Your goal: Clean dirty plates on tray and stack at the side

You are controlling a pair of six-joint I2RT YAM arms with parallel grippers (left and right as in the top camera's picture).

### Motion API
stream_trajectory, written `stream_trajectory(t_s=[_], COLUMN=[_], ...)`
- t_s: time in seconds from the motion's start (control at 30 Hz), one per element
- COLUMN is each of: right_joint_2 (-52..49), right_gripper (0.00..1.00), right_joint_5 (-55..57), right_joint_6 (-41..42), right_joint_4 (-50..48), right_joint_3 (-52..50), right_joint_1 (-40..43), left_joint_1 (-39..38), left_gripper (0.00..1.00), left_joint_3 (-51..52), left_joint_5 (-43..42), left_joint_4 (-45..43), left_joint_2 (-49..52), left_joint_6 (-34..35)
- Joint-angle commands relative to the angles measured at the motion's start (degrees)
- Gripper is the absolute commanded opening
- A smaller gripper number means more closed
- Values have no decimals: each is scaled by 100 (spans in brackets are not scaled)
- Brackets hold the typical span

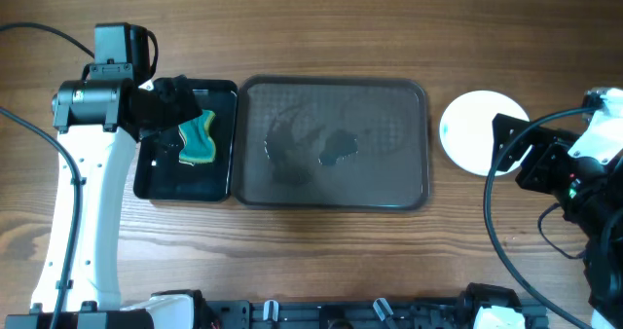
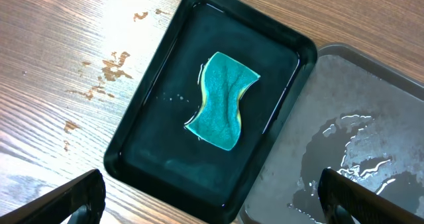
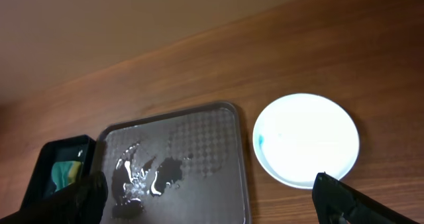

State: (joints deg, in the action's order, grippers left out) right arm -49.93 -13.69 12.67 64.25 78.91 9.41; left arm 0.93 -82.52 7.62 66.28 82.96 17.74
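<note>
a: where in the task?

b: near the end, by the look of it. no plates left on the tray (image 1: 394, 144) in the middle of the table, only a puddle (image 1: 336, 149) on its textured floor. white plate (image 1: 477, 125) resting on the wood just right of the tray, apart from it. one plate or a stack, cannot tell from above.

a: and the grippers?

b: left gripper (image 2: 212, 204) hovering over the black tray (image 1: 219, 173), just left of the tray. fingers spread wide, holding nothing. sponge (image 1: 200, 139) lying flat in that black tray, teal face up, untouched. right gripper (image 3: 209, 197) just right of the plate, likewise spread wide and empty.

a: clean, then?

b: hard to say. small blue mark (image 3: 262, 141) showing near the plate's left edge in the right wrist view. rest of that face plain white.

a: next move?

b: with the mark taken as dirt: lowering the left gripper and closing across the sponge's narrow waist, then carrying it right, over the tray, to the plate. probably a steadying hold on the plate's rim from the right gripper too, since a lone plate on bare wood would likely slide under a wipe. with the mark taken as harmless: only drawing both arms back, without nudging the plate.
</note>
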Motion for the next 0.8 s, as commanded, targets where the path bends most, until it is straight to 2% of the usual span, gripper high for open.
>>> stream_trajectory(t_s=[0.0,0.13,0.2,0.23,0.3,0.4,0.47,0.6,0.77], right_joint_2=[-107,216,835,1040,1779,2645,3180,4264,4977], right_gripper=[100,100,100,100,100,100,100,100,100], right_joint_5=[125,59,125,186,503,741,844,1187,1152], right_joint_6=[-249,-975,-1311,-1366,-1405,-1388,-1292,-820,-339], right_joint_4=[-151,-1926,-3362,-3773,-5149,-6404,-6736,-6806,-6583], right_joint_3=[2,-876,-1978,-2343,-3689,-5226,-6006,-7237,-7862], right_joint_1=[-24,-55,-201,-258,-483,-651,-723,-927,-960], left_joint_1=[52,52,52,52,52,52,52,52,52], left_gripper=[100,100,100,100,100,100,100,100,100], left_joint_3=[-4,-4,-4,-4,-4,-4,-4,-4,-4], left_joint_5=[-9,-9,-9,-9,-9,-9,-9,-9,-9], left_joint_4=[2,2,0,2,2,0,2,2,2], left_joint_2=[31,31,31,31,31,31,31,31,31], left_joint_6=[70,70,70,70,70,70,70,70,70])
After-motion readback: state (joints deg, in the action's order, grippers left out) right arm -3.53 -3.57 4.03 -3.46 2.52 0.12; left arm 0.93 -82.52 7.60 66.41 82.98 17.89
